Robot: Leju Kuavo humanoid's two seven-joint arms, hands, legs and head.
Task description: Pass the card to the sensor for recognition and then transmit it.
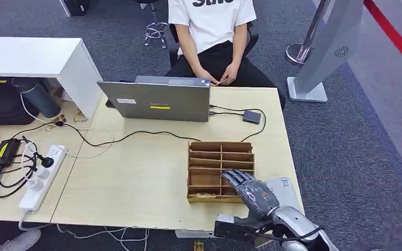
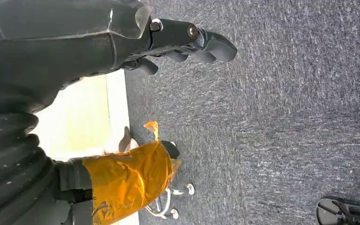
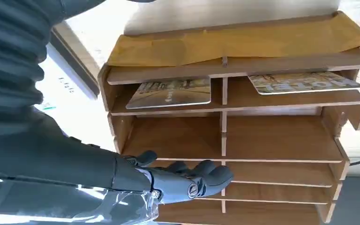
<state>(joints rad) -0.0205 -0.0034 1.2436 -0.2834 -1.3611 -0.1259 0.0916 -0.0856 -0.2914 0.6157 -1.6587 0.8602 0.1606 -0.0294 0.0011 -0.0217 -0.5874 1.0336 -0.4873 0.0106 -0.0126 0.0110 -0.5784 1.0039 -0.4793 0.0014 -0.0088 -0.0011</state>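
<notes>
A wooden rack (image 1: pixel 221 168) with several slots stands on the table's near right part. In the right wrist view the rack (image 3: pixel 281 140) holds two printed cards, one (image 3: pixel 171 93) in a slot beside the other (image 3: pixel 304 82). My right hand (image 1: pixel 248 189) hovers over the rack's near right corner with fingers stretched out and nothing in them; the right wrist view shows the hand (image 3: pixel 187 180) in front of the lower slots, apart from the cards. A small dark sensor box (image 1: pixel 251 116) lies by the laptop, wired to it. My left hand (image 2: pixel 187 40) hangs over the carpet, holding nothing.
A grey laptop (image 1: pixel 157 99) stands at the table's far side, with a seated person (image 1: pixel 212 36) behind it. A power strip (image 1: pixel 42 178) and cables lie at the left. A white flat item (image 1: pixel 285 188) lies by the right edge. A grey stand (image 1: pixel 324 47) rises at the far right.
</notes>
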